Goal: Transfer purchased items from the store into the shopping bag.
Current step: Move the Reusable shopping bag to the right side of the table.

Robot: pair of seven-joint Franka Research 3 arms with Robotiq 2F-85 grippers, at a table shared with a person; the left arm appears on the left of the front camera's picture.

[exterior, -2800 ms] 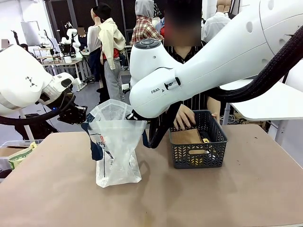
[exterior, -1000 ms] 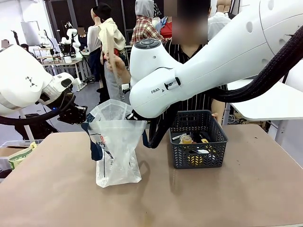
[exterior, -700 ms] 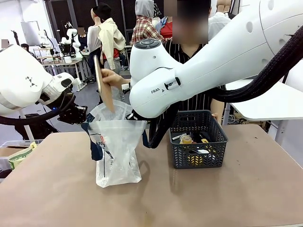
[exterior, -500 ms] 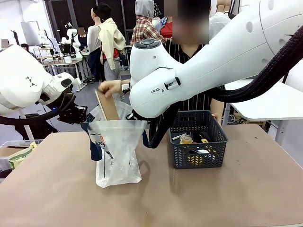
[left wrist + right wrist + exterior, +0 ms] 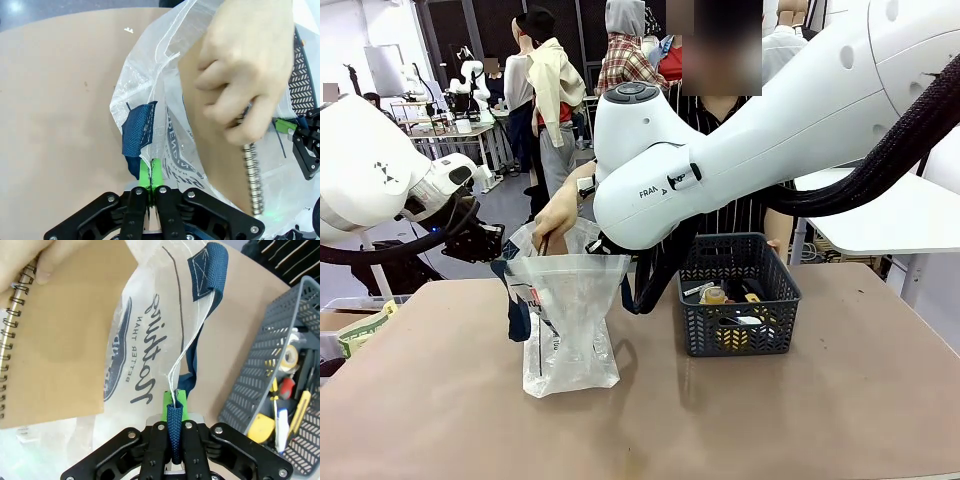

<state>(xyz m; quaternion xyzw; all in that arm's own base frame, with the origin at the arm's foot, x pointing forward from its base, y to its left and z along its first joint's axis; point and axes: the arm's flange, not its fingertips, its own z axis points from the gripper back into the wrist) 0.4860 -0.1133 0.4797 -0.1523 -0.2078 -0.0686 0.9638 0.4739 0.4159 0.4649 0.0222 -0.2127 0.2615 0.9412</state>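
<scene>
The shopping bag (image 5: 565,320), translucent white with black print, stands open left of centre on the table. My left gripper (image 5: 150,174) is shut on one dark blue strap handle (image 5: 136,140). On the opposite handle (image 5: 207,270) my right gripper (image 5: 174,407) is shut, so the mouth stays spread. A person's hand (image 5: 557,215) pushes a brown spiral notebook (image 5: 55,350) down into the bag. The store, a dark lattice basket (image 5: 738,335), sits to the right. It holds purchased items, among them a roll of yellowish tape (image 5: 714,296) and a yellow cutter (image 5: 262,430).
My right arm's big white link (image 5: 740,150) crosses above the bag and basket. The brown table (image 5: 770,420) lies bare in front and to the right. A person stands behind the basket at the far edge. A white table (image 5: 910,215) is at the back right.
The person's hand lifted the brown notebook out of the basket, carried it left above the bag and lowered it into the bag's mouth. Both grippers held still on the handles.
</scene>
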